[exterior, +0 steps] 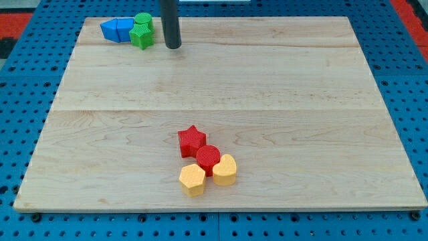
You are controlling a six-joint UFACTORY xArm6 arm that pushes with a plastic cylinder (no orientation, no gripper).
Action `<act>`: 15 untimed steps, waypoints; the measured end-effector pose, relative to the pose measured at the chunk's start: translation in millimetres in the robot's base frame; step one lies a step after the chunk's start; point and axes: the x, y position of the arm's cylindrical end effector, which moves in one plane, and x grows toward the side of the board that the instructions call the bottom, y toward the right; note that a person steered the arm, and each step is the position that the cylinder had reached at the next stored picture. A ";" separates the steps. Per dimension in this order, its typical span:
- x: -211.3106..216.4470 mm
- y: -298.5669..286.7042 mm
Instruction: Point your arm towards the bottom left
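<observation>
Dark, straight and gripperless, my tip (172,47) rests just right of the green star block (141,37).

Upper left: blue blocks (117,29), green blocks (142,31). Lower centre: red star (192,140), red cylinder (208,158), two yellow blocks (208,174); wooden board (301,100).

Lighting: bright, even, overhead. Shadows: short, soft beneath blocks. Glare: none. Focus: sharp overall; mild softness at edges.
</observation>
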 end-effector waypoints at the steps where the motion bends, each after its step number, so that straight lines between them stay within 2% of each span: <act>1: 0.0 1.8; 10: 3.8 49.1; 15: 150.3 47.7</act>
